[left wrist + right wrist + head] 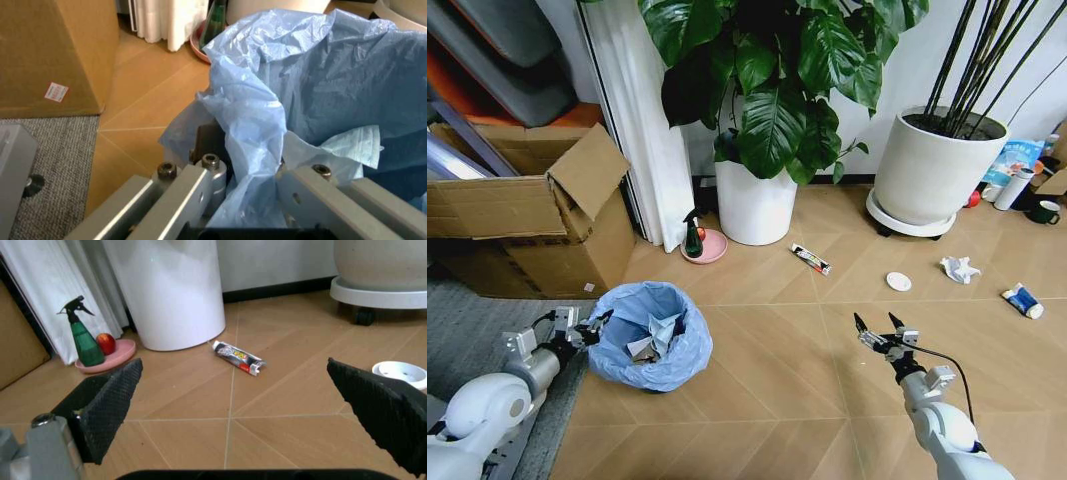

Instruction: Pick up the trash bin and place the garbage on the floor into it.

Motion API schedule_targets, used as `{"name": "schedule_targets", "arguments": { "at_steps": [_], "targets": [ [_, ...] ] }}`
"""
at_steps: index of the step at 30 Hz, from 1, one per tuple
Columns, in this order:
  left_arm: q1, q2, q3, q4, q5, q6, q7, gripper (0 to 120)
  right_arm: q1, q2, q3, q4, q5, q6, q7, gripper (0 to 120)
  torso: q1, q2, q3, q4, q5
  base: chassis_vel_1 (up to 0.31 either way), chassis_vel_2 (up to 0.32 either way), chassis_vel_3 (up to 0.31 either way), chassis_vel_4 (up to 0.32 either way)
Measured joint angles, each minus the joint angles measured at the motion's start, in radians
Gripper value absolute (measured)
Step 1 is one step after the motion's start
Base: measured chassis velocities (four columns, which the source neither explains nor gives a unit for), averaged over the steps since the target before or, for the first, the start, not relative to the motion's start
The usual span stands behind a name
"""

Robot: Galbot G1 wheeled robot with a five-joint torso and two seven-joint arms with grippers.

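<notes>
Head view: standing upright on the floor (767, 370) at lower left, the trash bin (649, 338), mouth facing up, blue bag puffed over the rim and holding crumpled paper. Reaching in from the left, the left gripper (592, 328), meeting the bin's near-left rim. Hovering above bare planks at lower right, the right gripper (882, 334), fingers spread and holding nothing. Lying beyond the bin near the white plant pot (756, 206), a printed wrapper (811, 259), long axis running diagonally from upper left to lower right. Sitting further right, a white round lid (899, 282), a paper wad (960, 268) and a blue-white packet (1023, 301), the packet also angled from upper left to lower right. Resting on a pink dish (711, 250), a green spray bottle (693, 236).

Left wrist view: straddling the bag-covered rim (247, 140) of the bin, the two fingers (193, 190), one on each side of the plastic; clamping or merely bracketing it, impossible to tell.

Right wrist view: framing the wrapper (239, 358) between the wide-open black pads (110, 405), well apart from it, with the lid (399, 374) off to one side.
</notes>
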Motion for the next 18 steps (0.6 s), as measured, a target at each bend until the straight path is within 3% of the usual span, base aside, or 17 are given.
{"name": "schedule_targets", "arguments": {
  "at_steps": [7, 18],
  "targets": [
    [-0.001, 0.002, 0.000, -0.001, -0.001, 0.000, 0.000, 0, 0.004, 0.001, -0.002, -0.001, 0.005, 0.002, -0.003, 100, 0.000, 0.000, 0.000, 0.0000, 0.0000, -0.021, -0.001, 0.016, 0.007],
    [0.001, 0.000, 0.000, -0.004, -0.001, 0.000, -0.001, 0, 0.004, 0.002, -0.004, -0.001, 0.006, 0.005, -0.004, 100, 0.000, 0.000, 0.000, -0.0003, 0.0000, -0.109, -0.048, 0.115, 0.034]
  ]
}}
